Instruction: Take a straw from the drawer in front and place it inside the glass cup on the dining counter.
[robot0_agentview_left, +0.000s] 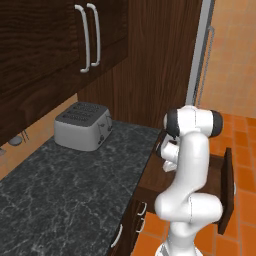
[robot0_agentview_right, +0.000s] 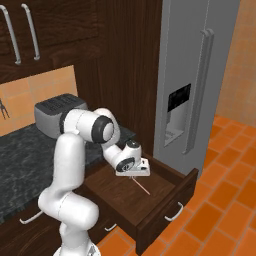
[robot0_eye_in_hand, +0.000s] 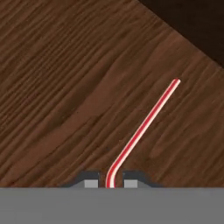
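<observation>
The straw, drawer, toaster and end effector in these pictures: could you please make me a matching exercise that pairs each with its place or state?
Things:
1. straw
2. drawer
3. toaster
4. end effector

Places or states:
A. on the black counter
B. pulled open
C. shut on a thin stick
D. one end pinched, the rest slanting over the drawer's wood bottom

Pairs: 1-D, 2-B, 3-A, 4-C

One straw (robot0_eye_in_hand: 144, 127), one drawer (robot0_agentview_right: 150, 200) (pulled open), one toaster (robot0_agentview_left: 82, 126).
</observation>
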